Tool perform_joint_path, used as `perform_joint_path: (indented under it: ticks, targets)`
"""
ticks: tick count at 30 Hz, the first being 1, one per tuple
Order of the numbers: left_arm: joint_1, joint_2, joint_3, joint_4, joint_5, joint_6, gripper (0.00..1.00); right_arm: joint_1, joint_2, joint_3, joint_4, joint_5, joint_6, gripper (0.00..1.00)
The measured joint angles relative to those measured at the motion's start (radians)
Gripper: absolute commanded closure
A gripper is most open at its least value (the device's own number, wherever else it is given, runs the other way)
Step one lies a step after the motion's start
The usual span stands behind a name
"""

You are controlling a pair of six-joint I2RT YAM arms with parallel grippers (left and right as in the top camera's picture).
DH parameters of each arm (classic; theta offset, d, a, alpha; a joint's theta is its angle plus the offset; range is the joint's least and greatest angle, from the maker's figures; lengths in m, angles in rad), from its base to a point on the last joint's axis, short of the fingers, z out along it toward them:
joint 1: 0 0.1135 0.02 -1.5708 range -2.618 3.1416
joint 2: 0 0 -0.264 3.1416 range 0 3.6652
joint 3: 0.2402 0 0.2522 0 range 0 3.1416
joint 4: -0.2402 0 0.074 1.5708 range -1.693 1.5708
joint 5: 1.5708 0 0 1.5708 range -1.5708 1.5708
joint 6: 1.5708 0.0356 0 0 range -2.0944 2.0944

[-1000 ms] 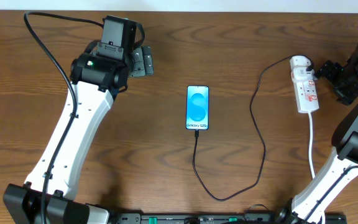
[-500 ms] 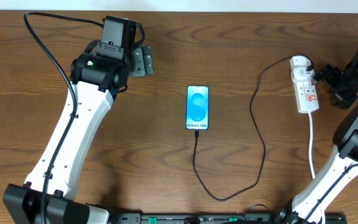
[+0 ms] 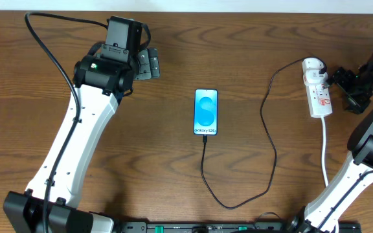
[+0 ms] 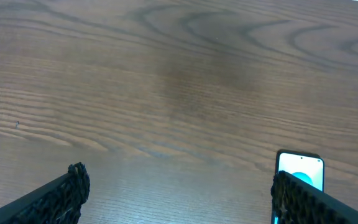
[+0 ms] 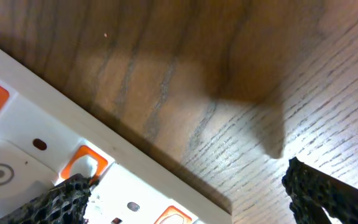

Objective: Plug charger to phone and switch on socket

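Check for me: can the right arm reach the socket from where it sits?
Probably yes. The right gripper, jaws open, hangs right beside the socket with nothing between them; the charger runs off its other side.

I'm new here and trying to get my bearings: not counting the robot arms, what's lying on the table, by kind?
phone: 1
charger cable: 1
power strip: 1
Total: 3
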Motion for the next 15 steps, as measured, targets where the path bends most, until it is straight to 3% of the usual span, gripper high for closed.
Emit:
perform_joint_path:
  ticks: [15]
  targets:
    - [0.0, 0.0, 0.0, 0.0, 0.0, 0.0, 0.05, -0.009, 0.006, 0.0, 0.027, -0.031, 0.042, 0.01]
